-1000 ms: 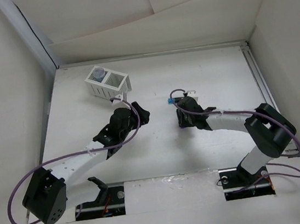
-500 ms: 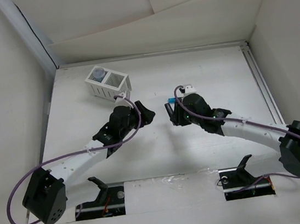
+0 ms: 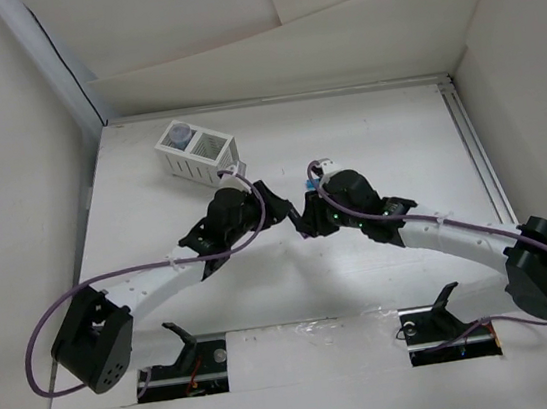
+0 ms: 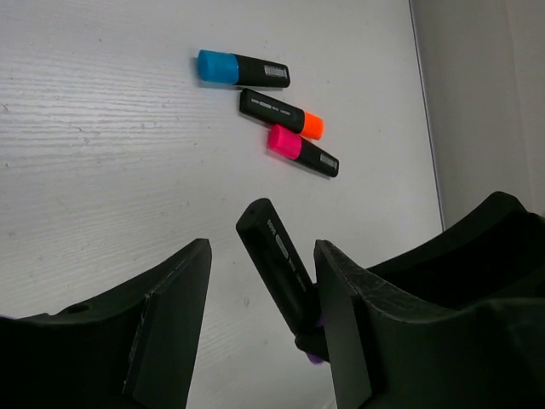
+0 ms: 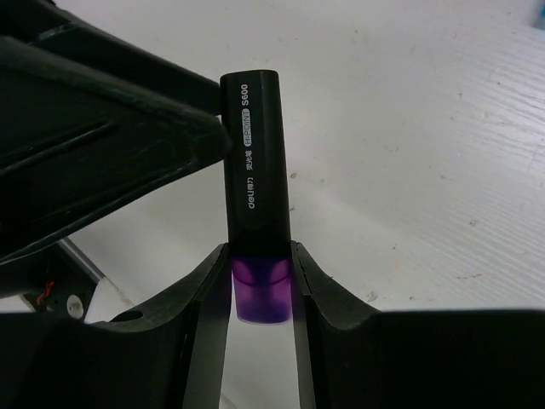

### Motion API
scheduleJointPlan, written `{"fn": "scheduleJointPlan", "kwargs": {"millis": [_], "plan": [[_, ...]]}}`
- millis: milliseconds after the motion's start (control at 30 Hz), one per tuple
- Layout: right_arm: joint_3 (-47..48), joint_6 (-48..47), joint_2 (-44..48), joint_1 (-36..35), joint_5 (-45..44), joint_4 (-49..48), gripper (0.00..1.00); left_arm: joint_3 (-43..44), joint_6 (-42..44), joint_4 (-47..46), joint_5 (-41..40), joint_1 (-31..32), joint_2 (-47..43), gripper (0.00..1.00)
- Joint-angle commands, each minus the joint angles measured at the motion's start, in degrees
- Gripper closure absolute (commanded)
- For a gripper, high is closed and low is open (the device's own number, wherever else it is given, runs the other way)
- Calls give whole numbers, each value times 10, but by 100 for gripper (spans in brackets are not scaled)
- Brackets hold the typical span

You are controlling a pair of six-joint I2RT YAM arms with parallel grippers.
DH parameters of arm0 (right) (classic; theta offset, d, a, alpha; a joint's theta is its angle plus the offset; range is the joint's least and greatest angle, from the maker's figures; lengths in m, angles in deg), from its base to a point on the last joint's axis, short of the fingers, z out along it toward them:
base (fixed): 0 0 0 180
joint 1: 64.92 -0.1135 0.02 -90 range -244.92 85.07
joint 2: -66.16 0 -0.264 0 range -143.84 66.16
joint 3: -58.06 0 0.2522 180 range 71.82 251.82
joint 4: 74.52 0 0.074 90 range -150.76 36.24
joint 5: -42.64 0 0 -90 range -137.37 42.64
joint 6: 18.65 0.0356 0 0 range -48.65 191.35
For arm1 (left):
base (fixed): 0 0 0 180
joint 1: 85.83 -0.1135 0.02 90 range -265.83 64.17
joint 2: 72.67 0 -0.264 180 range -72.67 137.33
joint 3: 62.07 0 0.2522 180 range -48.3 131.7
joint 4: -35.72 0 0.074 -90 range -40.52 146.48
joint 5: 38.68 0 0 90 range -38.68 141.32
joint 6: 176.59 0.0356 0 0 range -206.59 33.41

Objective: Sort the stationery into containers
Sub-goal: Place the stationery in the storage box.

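The white tabletop (image 3: 375, 131) had a faint, wood-like grain and lay under soft, even light. White panels closed it in: a left wall (image 3: 1, 200), a right wall (image 3: 530, 80) and a back wall (image 3: 284, 52) of overlapping sheets. A metal rail (image 3: 476, 153) ran along the tabletop's right edge. A slanted aluminium post (image 3: 46, 63) stood at the back left corner.

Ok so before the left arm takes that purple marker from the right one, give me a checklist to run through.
1. Hold of the right gripper on the purple marker, at its cap end: ok.
2. The left gripper open: ok.
3. Marker's black end between the left fingers: ok.
4. Left fingers closed on it: not ok, gaps on both sides.
5. Free compartment in the organiser box: ok, beside the one holding a roll.
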Motion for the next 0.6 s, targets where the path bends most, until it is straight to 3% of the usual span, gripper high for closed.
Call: {"fn": "scheduleJointPlan", "kwargs": {"millis": [0,267,567], "plan": [[23,-10,9,-5,28,-41,84,29,-13,-53,4,0,12,52],[23,-10,19,-11,46,-57,84,28,-24,-79,4,0,33,60],[16,-5,14,-11,52,-70,84,23,-29,-90,9,0,31,92]]}}
